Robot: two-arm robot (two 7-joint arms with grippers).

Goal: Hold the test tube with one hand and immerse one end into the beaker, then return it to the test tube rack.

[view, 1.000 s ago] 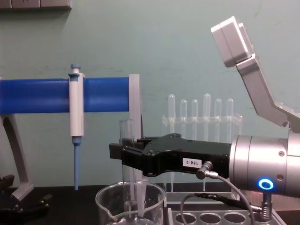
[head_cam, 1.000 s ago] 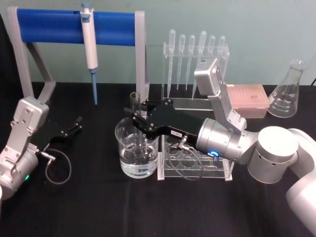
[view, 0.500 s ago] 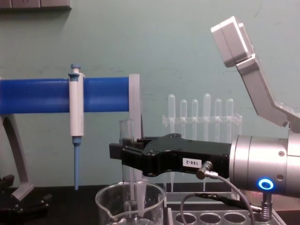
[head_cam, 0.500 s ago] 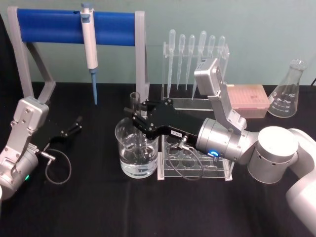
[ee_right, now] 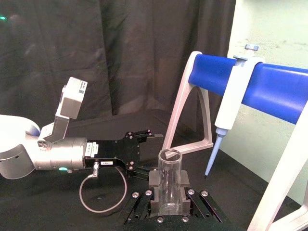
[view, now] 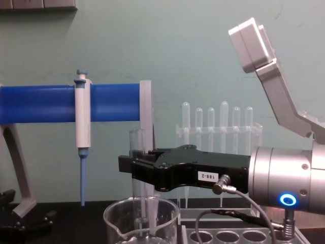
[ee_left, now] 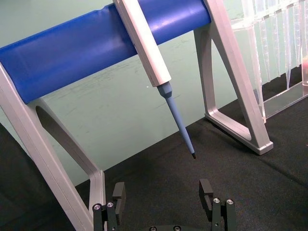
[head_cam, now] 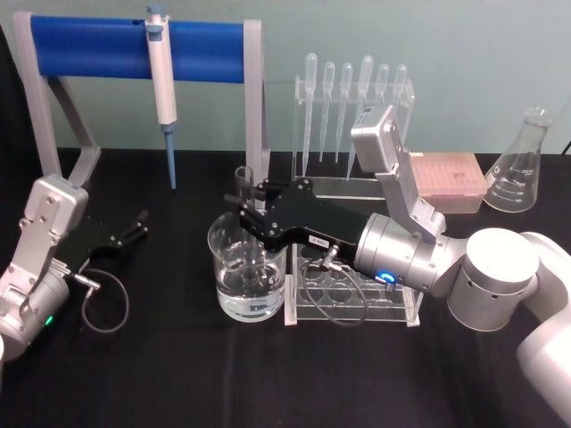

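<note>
Clamping the upright test tube [head_cam: 244, 181], the right gripper [head_cam: 243, 207] held its lower end in the beaker [head_cam: 227, 267] below; the rack [head_cam: 401, 308] lay back beneath its wrist. The left gripper [ee_left: 162, 195] idled open.

A laboratory: a black tabletop [head_cam: 178, 374] holds a micropipette [head_cam: 161, 71] on a blue stand [head_cam: 89, 46], a rack of plastic pipettes [head_cam: 328, 107], a conical flask [head_cam: 519, 169] and a glass beaker [head_cam: 245, 285].

Your right gripper [head_cam: 243, 203] is reaching forward and leftward from its silver wrist, jaws pinching the test tube [head_cam: 244, 176] upright. Your left gripper [ee_left: 162, 204] is idling low on the left, jaws spread.
</note>
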